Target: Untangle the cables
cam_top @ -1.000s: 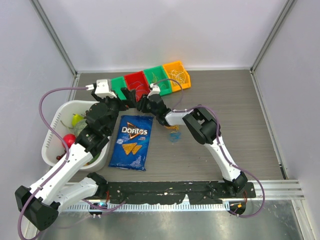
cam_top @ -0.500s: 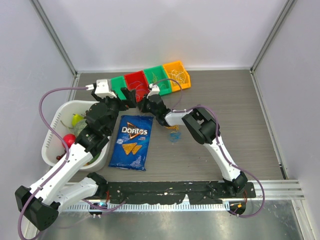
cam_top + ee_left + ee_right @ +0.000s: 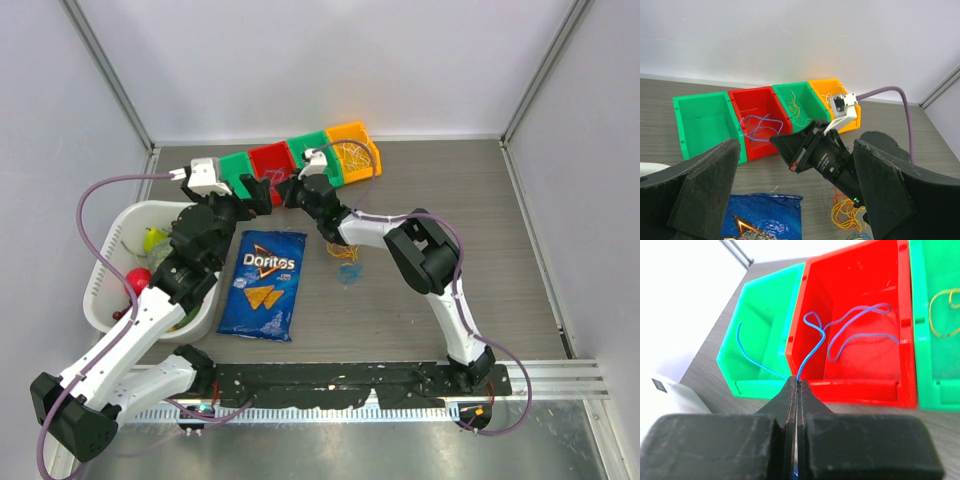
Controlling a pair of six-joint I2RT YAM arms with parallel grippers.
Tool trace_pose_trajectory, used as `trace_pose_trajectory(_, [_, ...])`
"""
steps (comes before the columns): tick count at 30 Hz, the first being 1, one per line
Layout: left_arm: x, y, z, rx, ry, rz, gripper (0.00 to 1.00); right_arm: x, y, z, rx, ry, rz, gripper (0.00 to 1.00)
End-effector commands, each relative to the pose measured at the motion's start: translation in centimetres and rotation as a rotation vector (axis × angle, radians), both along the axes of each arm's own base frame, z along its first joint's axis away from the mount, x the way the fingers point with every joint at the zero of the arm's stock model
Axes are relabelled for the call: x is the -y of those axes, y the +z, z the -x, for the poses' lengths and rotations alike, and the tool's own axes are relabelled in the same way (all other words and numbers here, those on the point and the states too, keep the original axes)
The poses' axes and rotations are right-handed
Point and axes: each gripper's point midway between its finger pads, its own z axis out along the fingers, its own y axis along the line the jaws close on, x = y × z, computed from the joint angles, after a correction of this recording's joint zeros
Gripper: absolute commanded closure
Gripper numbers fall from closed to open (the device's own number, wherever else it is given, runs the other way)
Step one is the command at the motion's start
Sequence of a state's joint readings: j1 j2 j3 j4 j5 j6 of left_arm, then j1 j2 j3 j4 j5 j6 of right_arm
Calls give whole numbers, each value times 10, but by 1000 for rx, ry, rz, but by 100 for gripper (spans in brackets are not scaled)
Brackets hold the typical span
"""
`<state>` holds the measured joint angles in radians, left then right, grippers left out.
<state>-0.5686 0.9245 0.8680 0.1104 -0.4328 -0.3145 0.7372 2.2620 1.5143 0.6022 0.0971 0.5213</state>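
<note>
A thin blue cable (image 3: 816,346) is pinched between the closed fingers of the right gripper (image 3: 796,385), just in front of the red bin (image 3: 760,100) near the far edge of the counter (image 3: 450,200). From the pinch, its long axis is pointed toward the far edge. It is carried over the bin's front wall and laid in two loops inside the red bin. One loose end is curved off to the left across the left green bin (image 3: 705,120).

The left gripper (image 3: 252,196) is held beside the right one, its fingers spread wide apart.

Four bins are lined up in one row along the far edge: green, red, a second green bin (image 3: 792,85), and an orange bin (image 3: 827,81). A few yellow strands (image 3: 797,110) are seen in the second green bin. One loose tangle (image 3: 347,258) of orange, yellow and blue loops is left at mid-counter. One blue chip bag (image 3: 262,283) is laid flat beside it, and one white basket (image 3: 100,270) is set at the left edge.

The counter is grey wood-grain, enclosed by plain white walls (image 3: 330,60).
</note>
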Motion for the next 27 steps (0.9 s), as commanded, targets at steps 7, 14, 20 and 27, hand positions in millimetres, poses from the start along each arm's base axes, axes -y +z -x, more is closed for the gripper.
trace_pose_trajectory(7, [-4,24,3,53,4,56,0,0,32,-69,134,-155,136,99])
trace_pose_trajectory(14, [-4,23,2,49,4,53,0,20,-8,-100,112,-313,361,99])
trace_pose_trajectory(20, [-4,23,1,47,-2,65,0,24,-25,-91,126,-304,529,99])
trace_pose_trajectory(27, [-4,21,-1,41,1,63,1,8,-26,-75,105,-193,513,87])
